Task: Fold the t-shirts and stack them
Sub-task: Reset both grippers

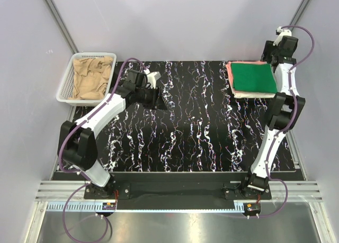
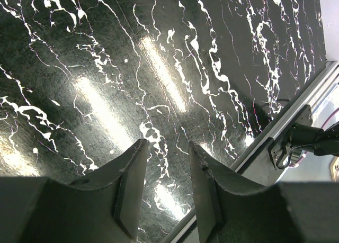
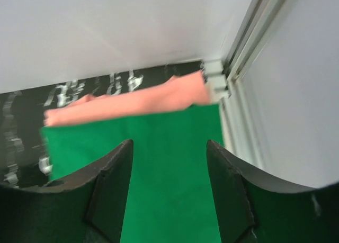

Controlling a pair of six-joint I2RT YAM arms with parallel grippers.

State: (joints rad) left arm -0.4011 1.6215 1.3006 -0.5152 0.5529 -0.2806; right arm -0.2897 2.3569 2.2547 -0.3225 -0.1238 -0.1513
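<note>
A folded bright green t-shirt [image 1: 254, 78] lies on top of a stack at the table's far right. Under it, a salmon pink t-shirt [image 1: 229, 72] shows along the left edge and a pale white one [image 1: 253, 95] along the near edge. My right gripper [image 1: 273, 56] hovers open over the stack's far right corner. In the right wrist view nothing sits between its fingers [image 3: 169, 147], with green t-shirt [image 3: 169, 169] and pink t-shirt [image 3: 132, 105] below. A crumpled tan t-shirt [image 1: 91, 78] fills the basket. My left gripper [image 1: 160, 101] is open and empty over bare table [image 2: 167, 147].
The white mesh basket [image 1: 65, 84] stands at the far left, on the black marbled tabletop [image 1: 201, 126]. Pale enclosure walls and metal frame posts [image 3: 249, 36] rise close behind and beside the stack. An aluminium rail [image 2: 296, 105] runs along the table's edge.
</note>
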